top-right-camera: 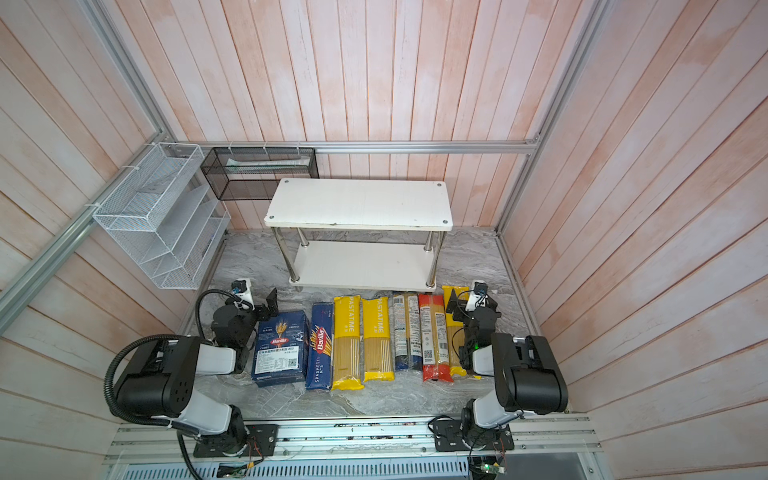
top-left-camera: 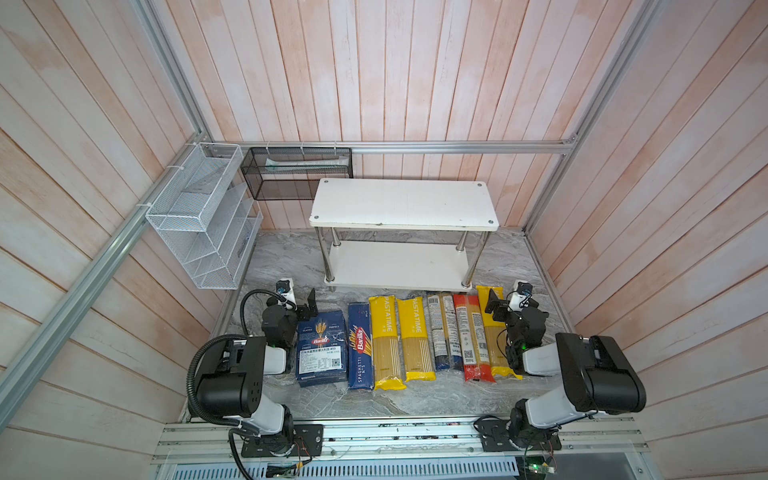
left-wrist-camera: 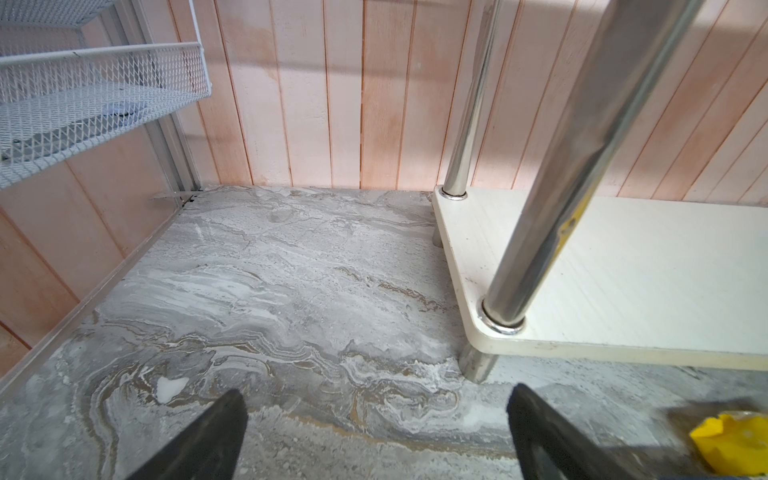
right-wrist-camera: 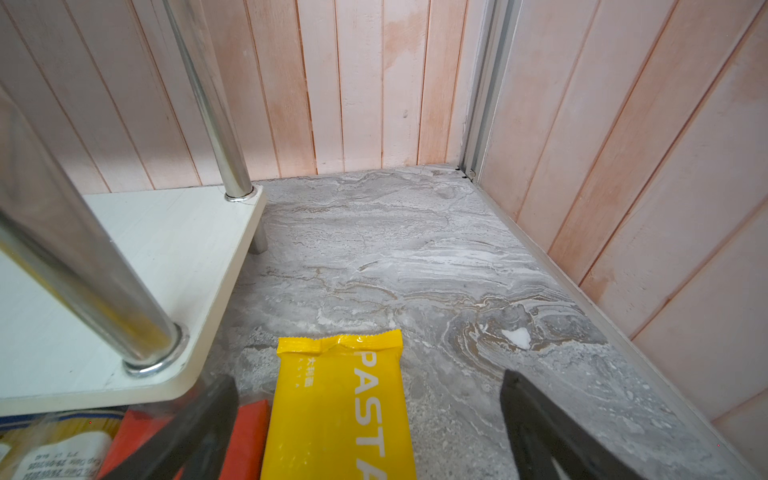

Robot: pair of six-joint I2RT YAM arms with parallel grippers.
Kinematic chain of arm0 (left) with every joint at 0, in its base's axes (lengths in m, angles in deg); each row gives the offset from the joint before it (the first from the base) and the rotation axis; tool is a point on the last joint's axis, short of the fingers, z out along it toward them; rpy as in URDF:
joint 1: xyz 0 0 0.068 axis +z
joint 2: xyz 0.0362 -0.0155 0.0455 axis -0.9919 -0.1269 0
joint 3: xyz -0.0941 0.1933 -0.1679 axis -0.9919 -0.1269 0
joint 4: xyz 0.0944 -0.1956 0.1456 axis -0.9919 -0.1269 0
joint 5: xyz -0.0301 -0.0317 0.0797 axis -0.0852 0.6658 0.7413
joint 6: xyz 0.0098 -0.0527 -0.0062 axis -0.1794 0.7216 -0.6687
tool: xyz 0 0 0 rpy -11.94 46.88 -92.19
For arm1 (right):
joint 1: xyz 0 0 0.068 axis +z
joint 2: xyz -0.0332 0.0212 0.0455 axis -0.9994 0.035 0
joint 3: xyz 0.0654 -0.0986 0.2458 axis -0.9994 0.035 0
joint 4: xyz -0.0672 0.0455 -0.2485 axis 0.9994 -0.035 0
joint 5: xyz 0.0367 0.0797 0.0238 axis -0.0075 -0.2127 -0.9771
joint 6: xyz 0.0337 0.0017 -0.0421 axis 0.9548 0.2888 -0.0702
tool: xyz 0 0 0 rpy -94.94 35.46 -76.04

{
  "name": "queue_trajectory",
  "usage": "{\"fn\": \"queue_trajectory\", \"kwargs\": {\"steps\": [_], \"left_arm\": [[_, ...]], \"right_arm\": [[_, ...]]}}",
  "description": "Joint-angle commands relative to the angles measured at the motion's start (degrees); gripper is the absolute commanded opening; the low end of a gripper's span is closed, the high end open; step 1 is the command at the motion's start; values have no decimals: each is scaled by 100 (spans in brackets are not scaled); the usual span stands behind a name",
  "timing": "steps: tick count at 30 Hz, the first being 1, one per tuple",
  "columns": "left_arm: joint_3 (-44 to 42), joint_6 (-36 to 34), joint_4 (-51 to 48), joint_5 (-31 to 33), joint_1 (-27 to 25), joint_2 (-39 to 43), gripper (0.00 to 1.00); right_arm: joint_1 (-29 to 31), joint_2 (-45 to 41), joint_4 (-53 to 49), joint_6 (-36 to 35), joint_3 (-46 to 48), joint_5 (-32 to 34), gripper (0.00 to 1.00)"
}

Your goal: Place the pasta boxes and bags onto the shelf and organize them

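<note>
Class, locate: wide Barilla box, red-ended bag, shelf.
wide Barilla box [top-left-camera: 322, 347]: in a top view, printed face.
red-ended bag [top-left-camera: 471, 336]: in a top view, labelled middle.
shelf [top-left-camera: 403, 203]: in a top view, upper board.

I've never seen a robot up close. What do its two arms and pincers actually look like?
Both the left arm and right arm alternate chunky black joint housings with white tubular links. A black ribbed hose loops beside the left one. The left gripper and right gripper each have two flat, tapering black fingers.

The shelf [top-left-camera: 405, 203] stands far and central. Just before it, in one row, boxes [top-left-camera: 322, 349] lie left, bags [top-left-camera: 417, 338] right.
</note>
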Motion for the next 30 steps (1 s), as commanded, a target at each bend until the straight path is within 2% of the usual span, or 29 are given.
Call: {"fn": "queue_trajectory", "kwargs": {"steps": [1, 13, 15, 20, 23, 26, 28, 30], "left_arm": [[54, -93, 47, 36, -18, 37, 100], [36, -73, 96, 27, -21, 69, 100], [165, -68, -268, 23, -12, 259, 100], [312, -47, -1290, 1, -17, 1164, 100], [128, 91, -1608, -544, -15, 1931, 100], [126, 590, -2298, -1036, -26, 2626, 100], [117, 788, -2670, -1348, -65, 2933, 100], [-49, 915, -2639, -1486, -193, 3168, 100]], "right_arm": [[32, -62, -9, -42, -97, -44, 98], [33, -71, -10, -33, -98, -50, 98], [35, -187, 25, 18, -136, 38, 98], [35, -1134, -2232, 124, -891, -196, 98], [63, -1633, -2701, 509, -946, -815, 98], [218, -2065, -3332, 854, -1015, -1134, 97], [398, -2314, -3902, 991, -1081, -1075, 95], [651, -2546, -4453, 1111, -1156, -980, 93]]}}
